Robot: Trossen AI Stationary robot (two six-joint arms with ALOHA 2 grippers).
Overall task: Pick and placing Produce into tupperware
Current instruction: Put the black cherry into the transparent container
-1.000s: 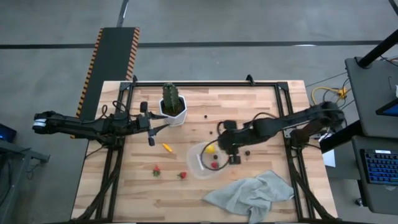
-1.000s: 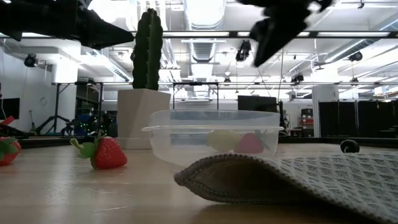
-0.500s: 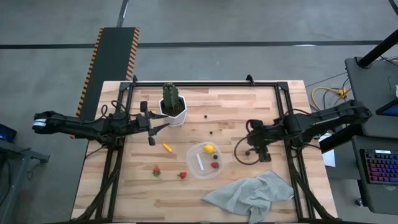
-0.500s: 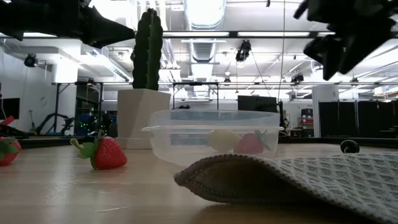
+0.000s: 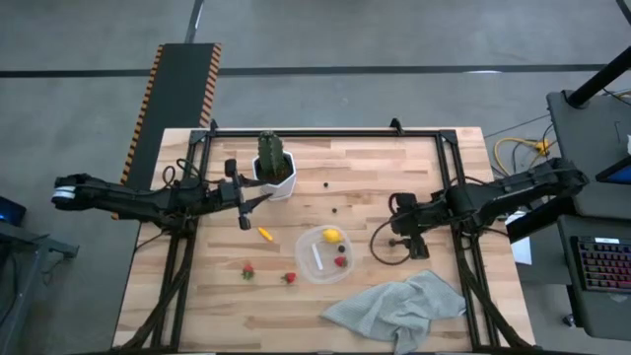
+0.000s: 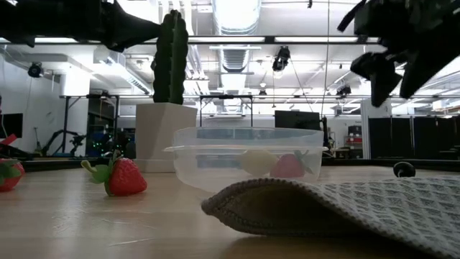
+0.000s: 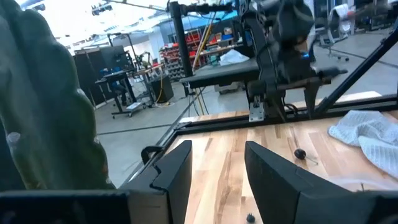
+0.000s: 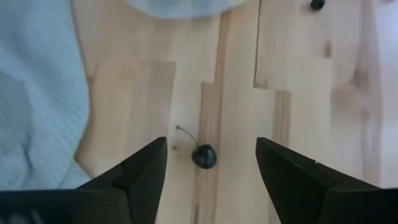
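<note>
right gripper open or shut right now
Open: the right gripper has its fingers spread wide, a dark berry on the table between them.

clear tupperware (image 6: pixel 244 155) holding lemon (image 6: pixel 256 162) and strawberry (image 6: pixel 289 165), cloth (image 6: pixel 345 205) in front

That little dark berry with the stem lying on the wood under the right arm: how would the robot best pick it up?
Probably by its round body, from straight above. The berry lies alone on bare wood, between the open fingers of the right gripper overhead. Its thin stem is too slight to pinch, so closing on the widest part of the ball seems safest.
</note>
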